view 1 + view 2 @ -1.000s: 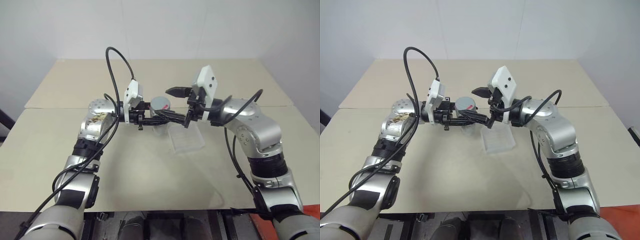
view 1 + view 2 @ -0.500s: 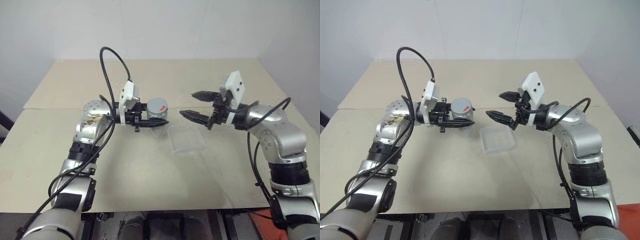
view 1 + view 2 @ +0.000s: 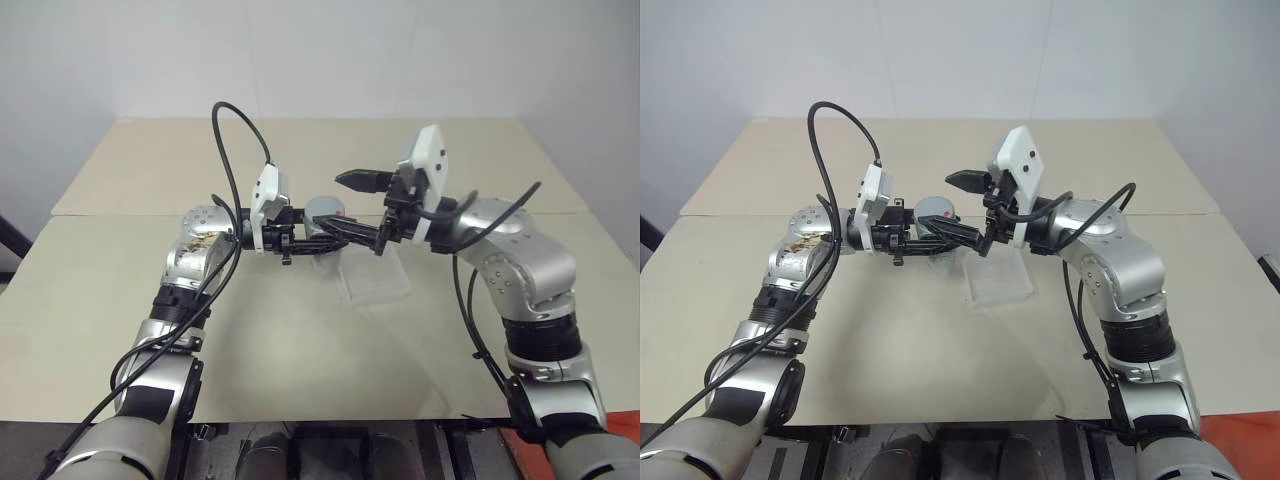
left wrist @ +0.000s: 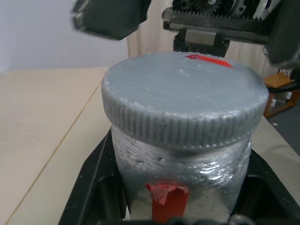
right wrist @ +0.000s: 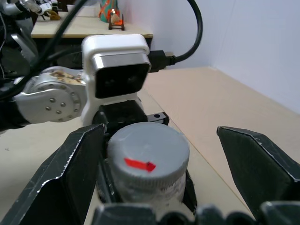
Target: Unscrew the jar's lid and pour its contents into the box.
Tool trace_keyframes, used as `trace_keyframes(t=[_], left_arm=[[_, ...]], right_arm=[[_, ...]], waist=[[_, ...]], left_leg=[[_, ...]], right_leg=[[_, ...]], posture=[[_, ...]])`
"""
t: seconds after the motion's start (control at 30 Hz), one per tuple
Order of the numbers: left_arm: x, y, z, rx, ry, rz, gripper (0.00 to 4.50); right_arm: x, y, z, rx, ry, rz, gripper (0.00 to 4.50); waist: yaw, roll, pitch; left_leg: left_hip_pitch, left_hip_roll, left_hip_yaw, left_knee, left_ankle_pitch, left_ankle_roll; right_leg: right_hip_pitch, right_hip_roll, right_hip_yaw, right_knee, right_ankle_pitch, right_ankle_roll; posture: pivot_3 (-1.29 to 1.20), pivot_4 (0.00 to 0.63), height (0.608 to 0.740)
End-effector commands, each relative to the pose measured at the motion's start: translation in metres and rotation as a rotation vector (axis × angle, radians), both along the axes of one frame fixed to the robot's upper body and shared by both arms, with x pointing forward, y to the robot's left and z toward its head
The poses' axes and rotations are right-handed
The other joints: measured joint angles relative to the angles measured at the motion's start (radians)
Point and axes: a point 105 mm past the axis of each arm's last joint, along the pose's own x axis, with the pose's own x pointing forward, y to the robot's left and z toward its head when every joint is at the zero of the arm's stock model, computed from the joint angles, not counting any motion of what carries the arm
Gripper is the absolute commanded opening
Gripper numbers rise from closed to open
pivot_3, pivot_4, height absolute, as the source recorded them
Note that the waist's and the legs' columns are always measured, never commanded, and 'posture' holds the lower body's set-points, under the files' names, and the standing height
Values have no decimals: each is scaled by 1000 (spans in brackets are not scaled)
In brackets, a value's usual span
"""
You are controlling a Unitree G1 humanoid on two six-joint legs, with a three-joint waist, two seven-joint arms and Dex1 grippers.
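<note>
My left gripper is shut on the jar, a silvery cylinder with a red stripe, and holds it upright above the table. The grey ribbed lid sits on the jar and carries a small red mark. From the right, my right gripper reaches level toward the jar and stands open. One of its fingers stands on each side of the lid, apart from it. The box, a shallow clear tray, lies on the table just below and right of the jar.
The beige table is made of two tops with a seam running across behind the arms. A black cable loops above my left wrist. A white wall stands behind the table.
Half a second ago my right gripper had drawn away to the right of the jar. It is now back with its open fingers around the lid. The left gripper has kept its hold.
</note>
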Motion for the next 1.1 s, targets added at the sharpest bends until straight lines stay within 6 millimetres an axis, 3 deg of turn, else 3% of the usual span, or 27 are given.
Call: trace_keyframes(t=[0.03,0.33,0.57,1.1], left_arm=[[-2,-3,14,-13,-46,-19,2067],[-3,0,16,-8,-52,-20,2067],[-4,4,17,-4,-54,-11,2067],[-11,11,15,-2,-62,-29,2067]], right_arm=[[-1,12,12,6,-18,-3,4478],[11,25,8,-17,-22,-71,4478],[20,8,6,-25,-16,-127,4478],[15,-43,0,-27,21,-199,4478]], waist=[[-3,0,0],[-4,0,0],[-4,0,0],[-2,0,0]], left_leg=[[0,0,0,0,0,0],[0,0,0,0,0,0],[0,0,0,0,0,0],[0,0,0,0,0,0]], right_leg=[[0,0,0,0,0,0],[0,0,0,0,0,0],[0,0,0,0,0,0],[0,0,0,0,0,0]], posture=[[0,150,740],[0,150,740],[0,150,740],[0,150,740]])
